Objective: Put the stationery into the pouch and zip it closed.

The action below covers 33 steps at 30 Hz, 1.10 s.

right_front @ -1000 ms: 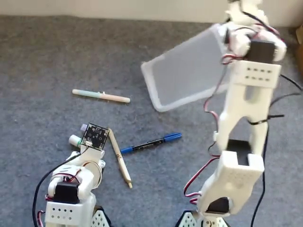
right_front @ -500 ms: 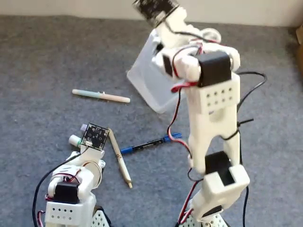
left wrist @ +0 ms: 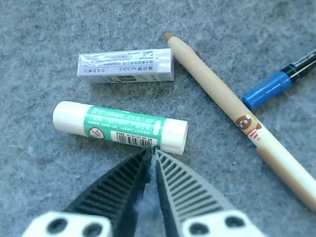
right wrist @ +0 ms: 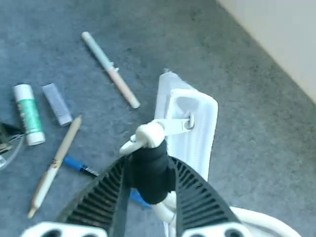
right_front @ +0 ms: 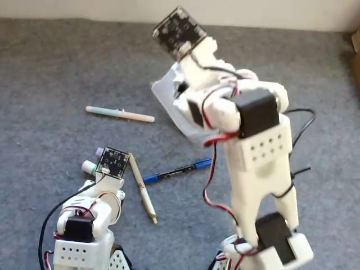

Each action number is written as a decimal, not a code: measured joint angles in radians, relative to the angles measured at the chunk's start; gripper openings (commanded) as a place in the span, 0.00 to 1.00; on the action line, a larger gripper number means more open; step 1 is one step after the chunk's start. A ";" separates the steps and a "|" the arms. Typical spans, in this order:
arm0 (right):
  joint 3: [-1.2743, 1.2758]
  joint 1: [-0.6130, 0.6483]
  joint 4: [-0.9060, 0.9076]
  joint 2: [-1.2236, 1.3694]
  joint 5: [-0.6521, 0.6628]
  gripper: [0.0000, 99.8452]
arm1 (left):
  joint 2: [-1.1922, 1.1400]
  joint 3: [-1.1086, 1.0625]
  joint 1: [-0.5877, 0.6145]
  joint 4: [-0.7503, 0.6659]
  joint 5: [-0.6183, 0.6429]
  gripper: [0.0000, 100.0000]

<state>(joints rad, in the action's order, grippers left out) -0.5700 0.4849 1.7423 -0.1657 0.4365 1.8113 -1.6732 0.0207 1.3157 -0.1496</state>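
The opening step is in hand: the pouch [right wrist: 190,128] is held tilted up, well apart from the glue stick [left wrist: 120,127], with the right hand [right wrist: 148,170] clamped on what appears to be the dark pull tab at its zip end. The eraser [left wrist: 126,65] lies just beside the glue stick, and the tan pen [left wrist: 222,94] and blue marker [left wrist: 276,84] are near it. The left hand [left wrist: 152,153], its fingers together and empty, is poised at the glue stick. Next, it is judged, the pouch must be steadied and unzipped before anything is loaded.
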 measured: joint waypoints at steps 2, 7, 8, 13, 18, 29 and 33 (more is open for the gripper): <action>0.069 0.026 0.000 -0.049 -0.020 0.01 | 0.000 0.000 0.000 0.000 0.000 0.03; 0.222 0.089 0.000 -0.157 -0.035 0.01 | 0.000 0.000 0.000 0.000 0.000 0.03; 0.247 0.100 0.000 -0.173 -0.035 0.01 | 0.000 0.000 0.000 0.000 0.000 0.03; 0.347 0.112 -0.021 -0.241 -0.035 0.01 | 0.000 0.000 0.000 0.000 0.000 0.03; 0.443 0.118 -0.084 -0.285 -0.038 0.01 | 0.000 0.000 0.000 0.000 0.000 0.03; 0.635 0.118 -0.255 -0.379 -0.078 0.01 | 0.000 0.000 0.000 0.000 0.000 0.03; 0.681 0.118 -0.298 -0.413 -0.092 0.01 | 0.000 0.000 0.000 0.000 0.000 0.03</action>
<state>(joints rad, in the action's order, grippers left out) 0.1112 0.6030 1.4446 -0.5785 0.3445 1.8113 -1.6732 0.0207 1.3157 -0.1496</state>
